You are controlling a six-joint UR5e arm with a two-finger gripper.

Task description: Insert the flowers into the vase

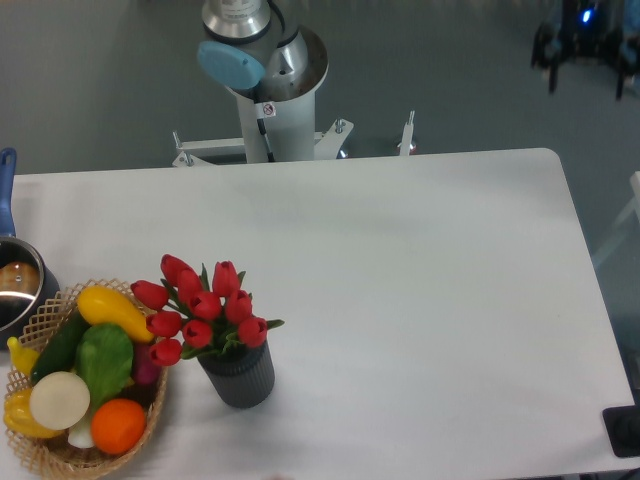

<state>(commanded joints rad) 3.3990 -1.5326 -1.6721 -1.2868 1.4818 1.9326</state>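
The flowers (203, 306), red tulips with green leaves, stand upright in the vase (240, 375), a small dark grey ribbed cylinder at the front left of the white table (420, 300). Their stems are hidden inside it. My gripper (586, 82) is high at the top right corner of the view, beyond the table's far right corner and far from the vase. Its dark fingers (549, 60) are spread apart and hold nothing.
A wicker basket (50, 455) of vegetables and fruit sits just left of the vase. A metal pot (15, 290) with a blue handle is at the left edge. The arm's base column (272, 100) rises behind the table's far edge.
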